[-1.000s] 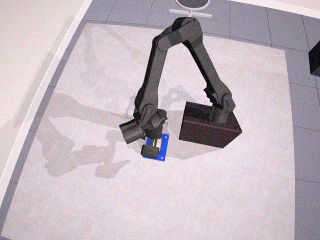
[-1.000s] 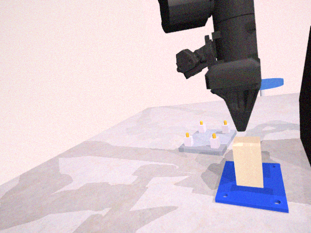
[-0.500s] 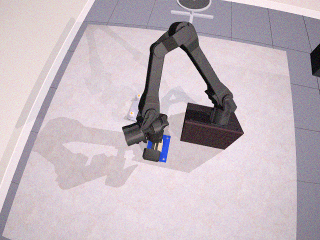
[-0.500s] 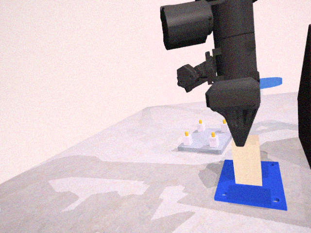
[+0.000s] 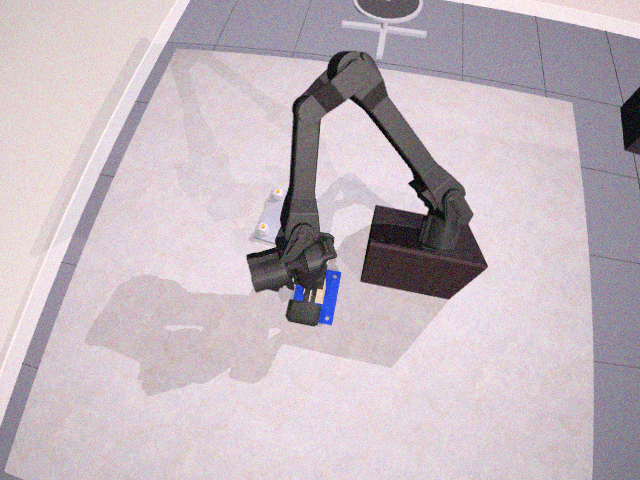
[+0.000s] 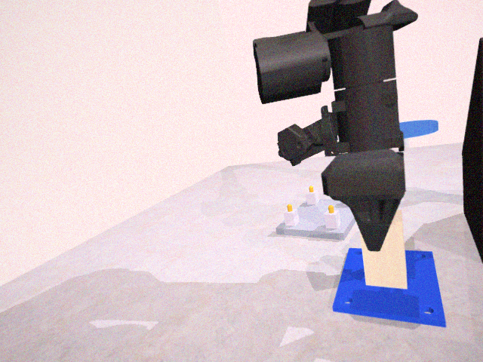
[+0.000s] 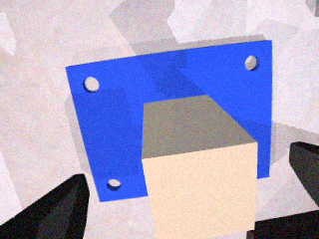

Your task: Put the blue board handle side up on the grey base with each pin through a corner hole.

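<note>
Unlabelled blue board, unmarked handle

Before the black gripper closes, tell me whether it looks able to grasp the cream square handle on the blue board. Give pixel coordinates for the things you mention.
Probably yes: the black gripper [image 7: 190,167] stands open with the cream square handle [image 7: 200,194] [image 6: 385,268] between its fingers, and nothing visible blocks them.

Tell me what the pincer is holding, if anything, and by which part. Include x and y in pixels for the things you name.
Nothing is held: the pincer [image 6: 374,234] [image 7: 190,167] is open, its fingers apart on either side of the blue board's square handle [image 6: 385,268] [image 7: 201,191].
</note>
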Controlling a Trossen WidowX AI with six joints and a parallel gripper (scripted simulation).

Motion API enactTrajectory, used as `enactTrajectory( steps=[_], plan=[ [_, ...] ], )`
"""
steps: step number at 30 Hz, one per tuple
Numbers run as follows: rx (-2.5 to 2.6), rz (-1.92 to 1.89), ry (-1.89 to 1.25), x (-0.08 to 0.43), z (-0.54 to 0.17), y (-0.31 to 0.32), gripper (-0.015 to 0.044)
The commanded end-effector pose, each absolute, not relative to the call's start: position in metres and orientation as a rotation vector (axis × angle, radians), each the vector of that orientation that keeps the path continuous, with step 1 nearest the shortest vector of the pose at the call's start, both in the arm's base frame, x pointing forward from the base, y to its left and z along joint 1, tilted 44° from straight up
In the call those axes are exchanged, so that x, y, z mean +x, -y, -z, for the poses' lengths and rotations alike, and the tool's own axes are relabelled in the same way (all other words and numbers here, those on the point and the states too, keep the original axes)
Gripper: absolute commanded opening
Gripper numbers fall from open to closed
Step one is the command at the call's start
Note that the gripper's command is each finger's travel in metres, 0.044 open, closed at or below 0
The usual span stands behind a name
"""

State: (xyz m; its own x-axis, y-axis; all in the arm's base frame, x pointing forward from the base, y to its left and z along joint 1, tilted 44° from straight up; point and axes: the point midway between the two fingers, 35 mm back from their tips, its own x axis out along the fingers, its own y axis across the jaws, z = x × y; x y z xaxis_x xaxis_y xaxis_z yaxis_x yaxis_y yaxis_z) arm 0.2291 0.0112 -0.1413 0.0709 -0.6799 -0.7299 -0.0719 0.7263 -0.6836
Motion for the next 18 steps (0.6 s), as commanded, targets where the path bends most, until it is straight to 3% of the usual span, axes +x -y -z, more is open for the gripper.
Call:
enactTrajectory(
  steps=[1,18],
  plan=[
    [-0.669,0.512,-1.453,0.227,0.146,-0.005,0.044],
    [-0.672,0.517,-1.453,0.227,0.164,0.014,0.044]
  ],
)
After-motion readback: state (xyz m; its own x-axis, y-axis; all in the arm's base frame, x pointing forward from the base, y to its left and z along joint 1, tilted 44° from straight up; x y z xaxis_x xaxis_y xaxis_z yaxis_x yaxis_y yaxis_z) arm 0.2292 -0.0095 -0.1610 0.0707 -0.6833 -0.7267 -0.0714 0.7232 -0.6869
